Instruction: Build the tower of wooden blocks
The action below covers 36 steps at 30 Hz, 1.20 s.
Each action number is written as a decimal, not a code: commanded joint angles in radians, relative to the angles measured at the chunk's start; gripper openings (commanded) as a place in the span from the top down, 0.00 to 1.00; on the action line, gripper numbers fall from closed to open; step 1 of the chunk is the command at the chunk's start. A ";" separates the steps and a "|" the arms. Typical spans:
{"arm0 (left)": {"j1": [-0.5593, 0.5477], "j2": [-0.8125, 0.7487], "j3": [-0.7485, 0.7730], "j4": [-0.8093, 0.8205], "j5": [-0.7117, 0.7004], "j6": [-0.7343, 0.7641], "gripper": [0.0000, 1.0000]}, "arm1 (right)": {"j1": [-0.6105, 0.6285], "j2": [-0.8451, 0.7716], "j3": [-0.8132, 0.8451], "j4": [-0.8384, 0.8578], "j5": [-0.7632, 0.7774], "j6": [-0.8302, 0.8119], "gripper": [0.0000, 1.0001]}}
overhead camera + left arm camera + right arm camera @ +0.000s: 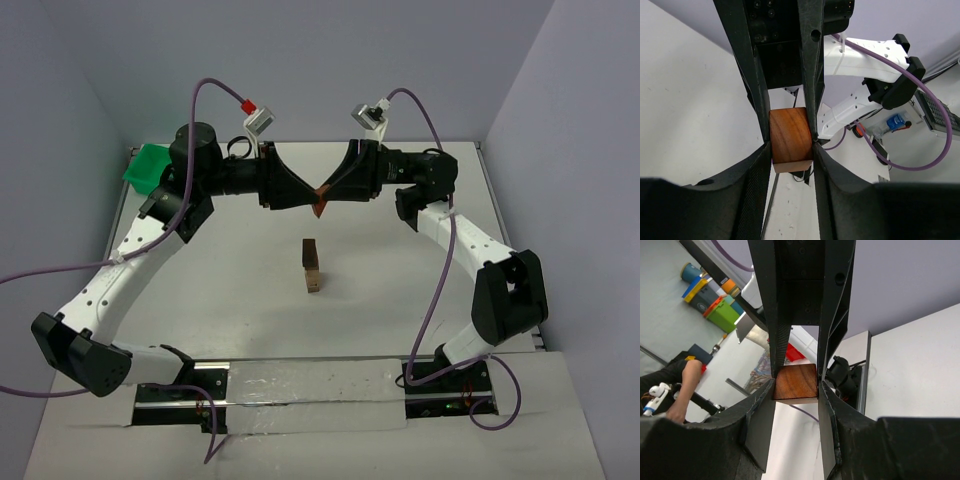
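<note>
On the table (400, 270) stands the tower (312, 265), a narrow upright stack in tan and brown. Beyond and above it, the left pincer (311, 196) and right pincer (328, 194) meet tip to tip, both pinching one reddish-brown block (319, 205). At the far left sits the green bin (148, 168); I cannot tell its contents.

We record a reddish-brown, grained wood block (790, 135) between black fingers (752, 195). The tower (312, 265) is banded tan and brown. Beyond the tower, left: green bin (150, 168). Counter (230, 270) white.
</note>
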 commanded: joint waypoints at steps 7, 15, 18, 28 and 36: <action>-0.035 0.022 0.106 -0.115 -0.009 0.069 0.86 | 0.027 -0.018 0.006 -0.069 0.010 -0.091 1.00; -0.043 0.027 0.154 -0.374 -0.147 0.215 1.00 | 0.013 -0.053 0.017 -0.380 0.040 -0.301 0.17; -0.060 -0.054 0.114 -0.373 -0.267 0.185 1.00 | -0.018 -0.098 0.069 -0.806 0.135 -0.620 0.00; -0.182 -0.087 0.019 -0.515 -0.785 -0.058 1.00 | -0.080 -0.159 0.247 -1.492 0.590 -1.171 0.00; -0.193 -0.031 0.006 -0.606 -0.935 -0.121 1.00 | -0.110 -0.211 0.224 -1.565 0.738 -1.280 0.00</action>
